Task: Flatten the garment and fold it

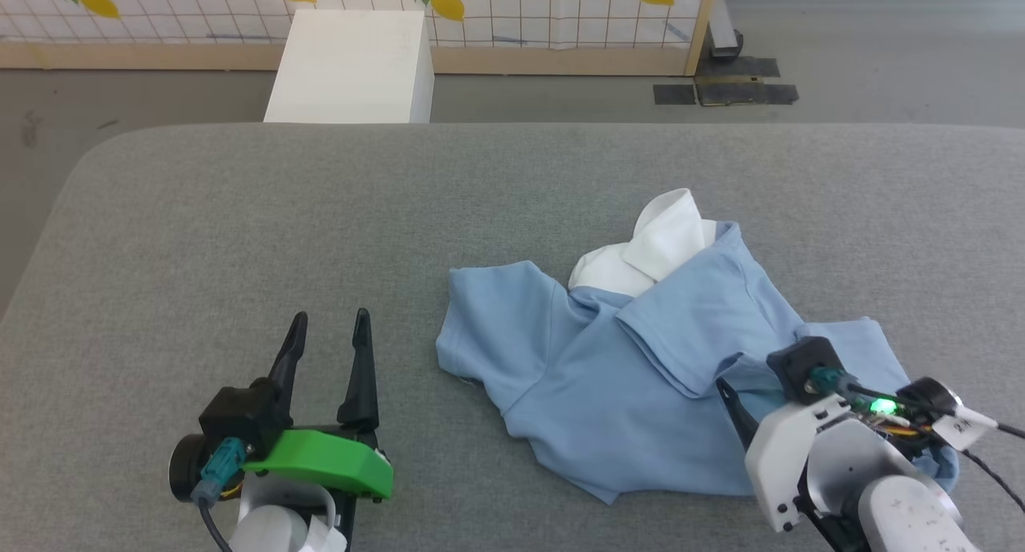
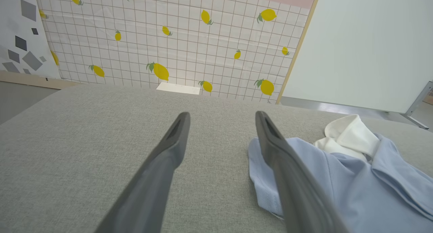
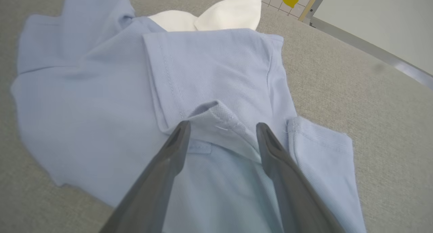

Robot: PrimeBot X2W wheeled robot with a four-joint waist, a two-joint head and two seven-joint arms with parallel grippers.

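Grey tabletop (image 1: 240,215), near edge cut off by the frame. Garment (image 1: 608,376) lies crumpled right of centre, light blue, folded over itself, so much of its front is hidden. White collar (image 1: 665,235) stands up at its far side. Left claw (image 1: 328,324) sits near-left, fingers apart, nothing between them, clear of the garment's left edge. Right claw (image 3: 221,128) is over the garment's near-right part, fingers apart, a raised placket fold (image 3: 216,113) between the tips; can't tell if they touch it. In the head view the wrist housing (image 1: 801,448) hides most of that claw.

Green-capped left hand (image 1: 331,317), dark fingers (image 1: 359,376), white forearm (image 1: 913,516), black cable (image 1: 213,528)
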